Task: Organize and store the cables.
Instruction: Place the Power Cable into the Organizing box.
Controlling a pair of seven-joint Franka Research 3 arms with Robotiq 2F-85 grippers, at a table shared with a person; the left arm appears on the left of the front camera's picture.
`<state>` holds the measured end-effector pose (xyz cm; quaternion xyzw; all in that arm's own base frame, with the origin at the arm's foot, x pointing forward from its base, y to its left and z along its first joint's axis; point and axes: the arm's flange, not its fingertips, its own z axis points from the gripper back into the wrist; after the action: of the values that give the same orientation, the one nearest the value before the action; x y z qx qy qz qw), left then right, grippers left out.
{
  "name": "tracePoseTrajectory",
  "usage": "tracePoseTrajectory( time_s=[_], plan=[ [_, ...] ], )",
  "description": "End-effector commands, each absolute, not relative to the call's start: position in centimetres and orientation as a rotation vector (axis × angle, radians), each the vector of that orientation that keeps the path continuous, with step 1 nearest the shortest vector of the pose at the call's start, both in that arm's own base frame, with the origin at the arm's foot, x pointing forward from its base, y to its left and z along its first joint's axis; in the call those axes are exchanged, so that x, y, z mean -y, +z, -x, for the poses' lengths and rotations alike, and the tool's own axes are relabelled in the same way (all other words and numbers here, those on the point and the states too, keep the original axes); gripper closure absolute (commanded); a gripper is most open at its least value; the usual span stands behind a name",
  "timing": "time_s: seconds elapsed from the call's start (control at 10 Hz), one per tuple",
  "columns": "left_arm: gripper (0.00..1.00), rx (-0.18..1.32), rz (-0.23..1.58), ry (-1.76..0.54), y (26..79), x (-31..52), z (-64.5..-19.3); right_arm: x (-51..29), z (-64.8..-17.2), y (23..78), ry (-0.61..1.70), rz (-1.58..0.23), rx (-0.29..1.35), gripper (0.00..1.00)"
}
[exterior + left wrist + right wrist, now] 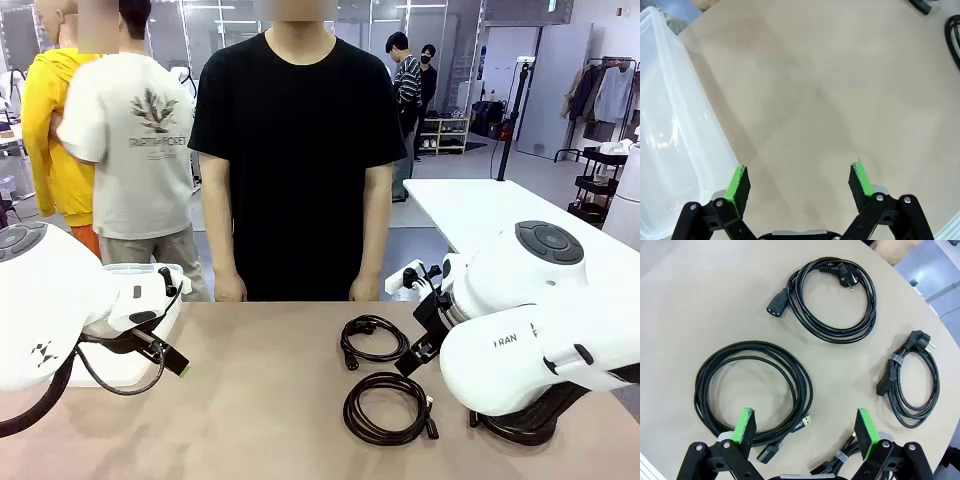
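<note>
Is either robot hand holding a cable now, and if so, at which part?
Nothing is held. The left hand is open over the table, and the right hand is open above the cables, which lie on the table.

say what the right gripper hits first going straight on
Likely the big coil, whose edge and plug end lie between the fingers of the open right gripper. Depth is unclear, so it could land on bare table beside it.
</note>
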<state>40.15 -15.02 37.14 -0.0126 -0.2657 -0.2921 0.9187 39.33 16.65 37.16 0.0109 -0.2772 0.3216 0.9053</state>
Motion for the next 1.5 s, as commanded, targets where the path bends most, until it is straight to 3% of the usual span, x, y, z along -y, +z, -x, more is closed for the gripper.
tracePoseTrajectory(
  time_s=[0.0,0.8,0.9,1.2,1.4],
  plan=[
    [0.0,0.546,0.026,-0.601,37.1,15.1,-40.1,-16.7,-39.3,37.2,0.664,-0.023,0.573,0.0],
    [0.0,0.546,0.026,-0.602,37.1,15.1,-40.1,-16.6,-39.3,37.2,0.666,-0.022,0.573,0.0],
    [0.0,0.573,0.097,-0.686,40.1,14.6,-40.2,-15.4,-39.8,40.6,0.745,0.017,0.597,0.0],
    [0.0,0.564,0.239,-0.806,46.9,9.5,-37.3,-10.5,-39.1,48.4,0.923,-0.085,0.584,0.0],
    [0.0,0.562,0.314,-0.97,51.0,5.0,-33.9,-5.5,-38.0,52.4,1.037,-0.266,0.539,0.0]
  ],
)
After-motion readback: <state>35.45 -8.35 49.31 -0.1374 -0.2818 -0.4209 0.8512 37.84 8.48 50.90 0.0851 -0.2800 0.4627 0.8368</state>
